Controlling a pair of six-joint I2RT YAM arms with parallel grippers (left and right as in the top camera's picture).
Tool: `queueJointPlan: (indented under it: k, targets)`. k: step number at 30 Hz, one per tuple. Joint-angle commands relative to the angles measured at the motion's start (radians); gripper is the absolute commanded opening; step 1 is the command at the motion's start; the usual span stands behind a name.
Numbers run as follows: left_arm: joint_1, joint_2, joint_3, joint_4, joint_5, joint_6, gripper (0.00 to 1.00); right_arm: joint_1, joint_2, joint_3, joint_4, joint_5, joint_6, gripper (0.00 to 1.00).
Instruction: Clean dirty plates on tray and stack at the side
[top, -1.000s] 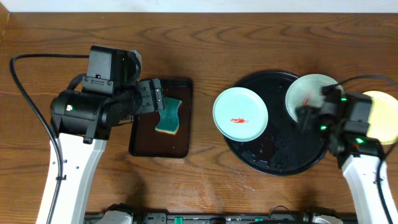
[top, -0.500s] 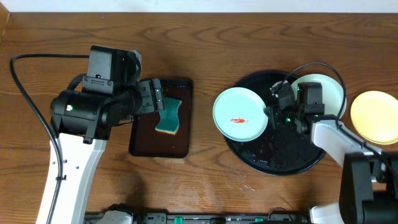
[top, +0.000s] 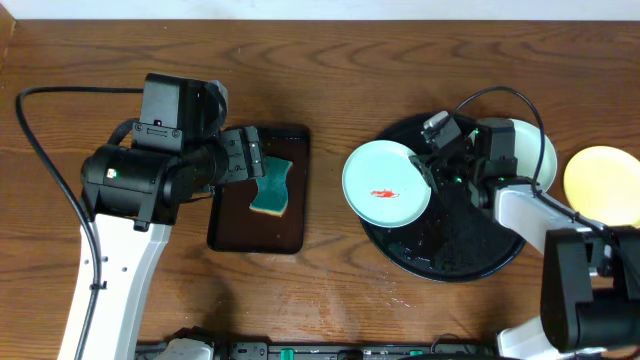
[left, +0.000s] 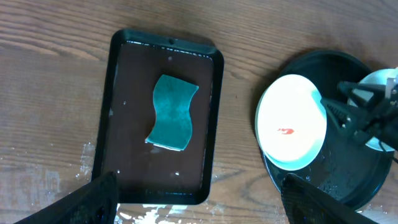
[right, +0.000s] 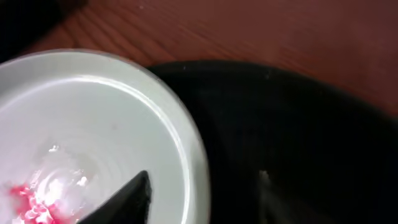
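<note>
Overhead, the right arm (top: 518, 205) half hides one plate (top: 537, 150), its end effector (top: 432, 172) spread astride the smeared plate's (top: 385, 183) rim.

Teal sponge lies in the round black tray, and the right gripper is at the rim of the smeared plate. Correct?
No. The sponge lies in the rectangular brown tray, not the round black tray, as the overhead view shows. The right gripper is indeed at the smeared plate's rim.

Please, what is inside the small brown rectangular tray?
One teal sponge lies flat near the middle of the brown tray, a few pale specks around it. The floor under the sponge is covered.
</note>
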Motion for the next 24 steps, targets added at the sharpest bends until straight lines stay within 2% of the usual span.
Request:
queueJointPlan:
  k: [1,4,6,9,11,13,18,24]
  targets:
    - [0.005,0.000,0.002,-0.002,0.002,-0.004,0.84,0.018,0.065,0.018,0.036,-0.013,-0.018,0.60]
    - [0.005,0.000,0.002,-0.002,0.001,-0.004,0.84,0.023,0.108,0.019,0.070,-0.018,-0.001,0.59]
    - [0.005,0.000,0.002,-0.002,0.002,-0.004,0.84,0.024,0.117,0.019,0.075,-0.020,0.009,0.52]
    - [0.005,0.000,0.002,-0.002,0.002,-0.004,0.84,0.023,0.112,0.019,0.074,-0.016,0.038,0.31]
    - [0.005,0.000,0.002,-0.002,0.002,-0.004,0.84,0.020,0.106,0.019,0.071,0.013,0.094,0.13]
    - [0.005,0.000,0.002,-0.002,0.002,-0.004,0.84,0.012,0.092,0.019,0.061,0.024,0.158,0.01]
    - [0.005,0.000,0.002,-0.002,0.001,-0.004,0.84,-0.010,0.000,0.019,-0.013,0.037,0.259,0.01]
    - [0.005,0.000,0.002,-0.002,0.001,-0.004,0.84,-0.008,-0.163,0.019,-0.251,0.256,0.480,0.01]
